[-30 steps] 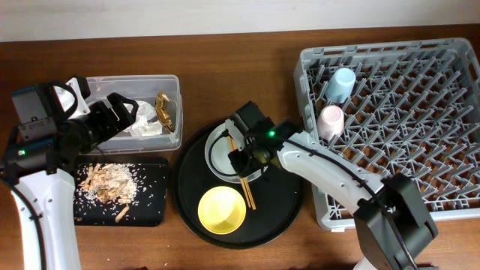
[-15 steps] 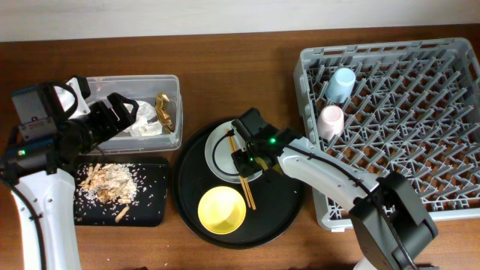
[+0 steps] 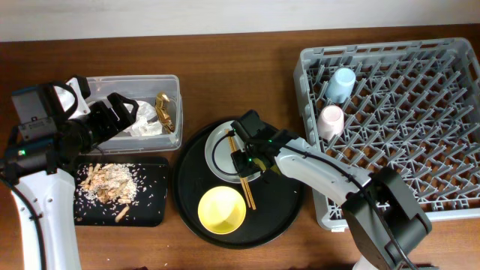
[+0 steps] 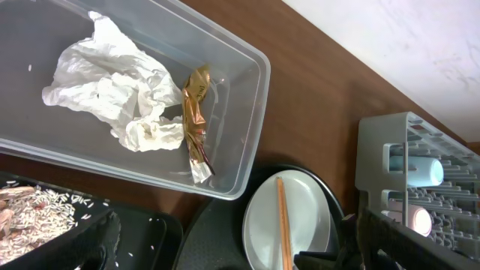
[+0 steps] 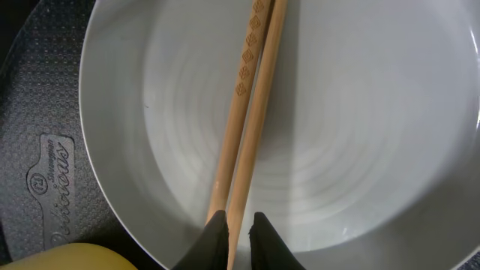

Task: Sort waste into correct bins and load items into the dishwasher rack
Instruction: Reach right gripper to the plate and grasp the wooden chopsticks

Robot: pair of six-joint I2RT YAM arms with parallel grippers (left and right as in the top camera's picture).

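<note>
My right gripper (image 3: 244,159) (image 5: 238,225) is down on the pale round plate (image 3: 219,152) (image 5: 360,150), its fingers part open around the brown wooden chopsticks (image 3: 247,190) (image 5: 255,97) that lie across it. The yellow bowl (image 3: 221,208) (image 5: 75,259) sits just in front of the plate. My left gripper (image 3: 116,114) (image 4: 232,244) is open and empty, hovering over the clear tub (image 3: 133,81) (image 4: 251,112), which holds the white tissue (image 3: 142,124) (image 4: 112,82) and the gold wrapper (image 3: 163,111) (image 4: 196,120). Food scraps (image 3: 109,184) lie in the black rectangular tray (image 3: 150,214). The pink cup (image 3: 331,120) and blue cup (image 3: 340,84) stand in the grey rack (image 3: 405,127).
Plate and bowl rest on a large round black tray (image 3: 189,202) between the bins and the rack. The rack's left wall runs beneath my right arm. Brown tabletop runs along the back.
My right gripper has shifted slightly on the plate and come down toward the chopsticks. The left arm has not moved.
</note>
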